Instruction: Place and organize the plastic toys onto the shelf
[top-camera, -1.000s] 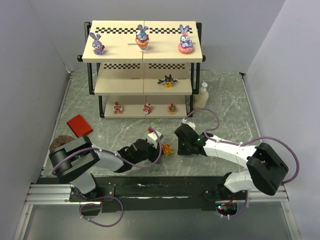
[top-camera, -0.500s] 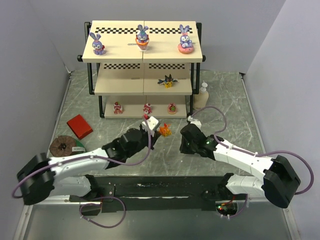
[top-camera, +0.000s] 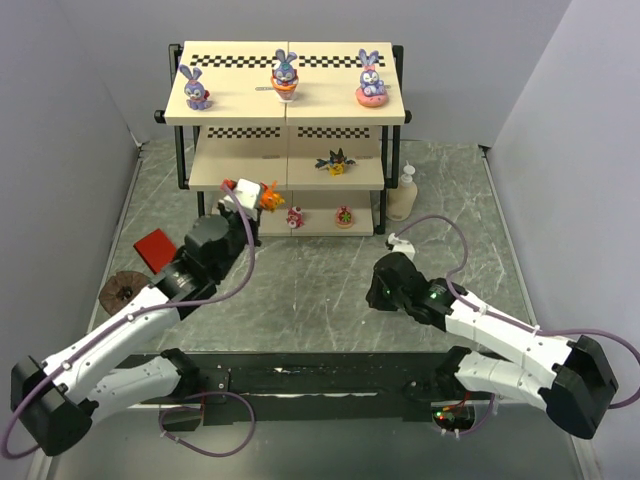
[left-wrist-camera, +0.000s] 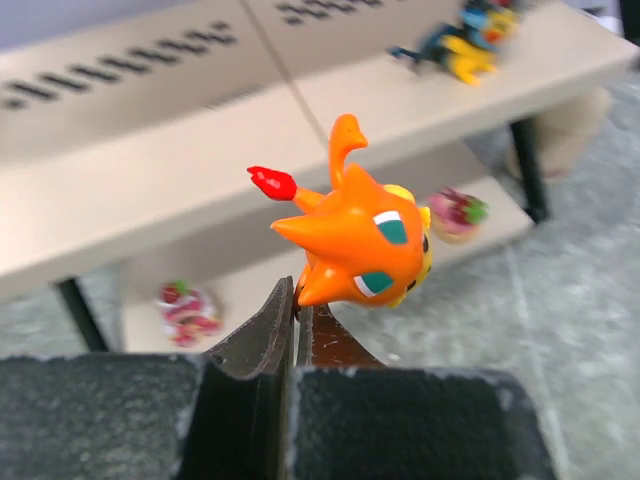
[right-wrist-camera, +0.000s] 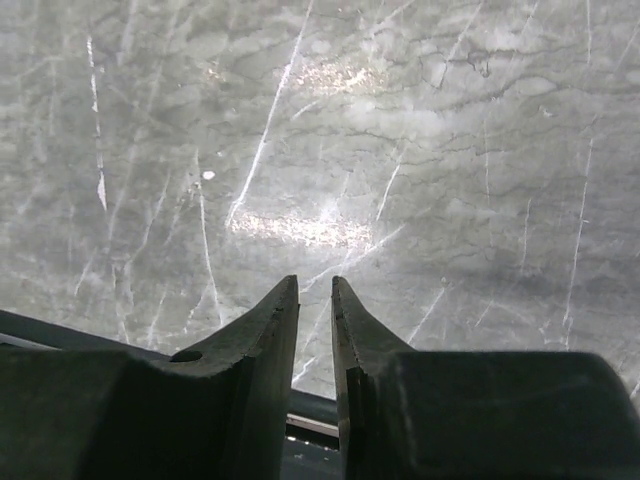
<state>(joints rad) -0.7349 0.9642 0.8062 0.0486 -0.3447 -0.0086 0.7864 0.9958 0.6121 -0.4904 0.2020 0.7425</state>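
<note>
The left gripper (left-wrist-camera: 297, 305) is clamped on the underside of the orange toy (left-wrist-camera: 360, 245), holding it in the air just in front of the front edge of the shelf's (top-camera: 230, 112) middle board, left of its centre. The toy is glossy orange plastic with pointed spikes, a curled horn rising at the top, a red tip on one spike, teal-and-white eye patches and a little yellow at the face; it sits tilted. The right gripper (right-wrist-camera: 313, 290) hangs over the bench (right-wrist-camera: 450, 150) towards its near right part, fingers slightly apart, with nothing between them.
</note>
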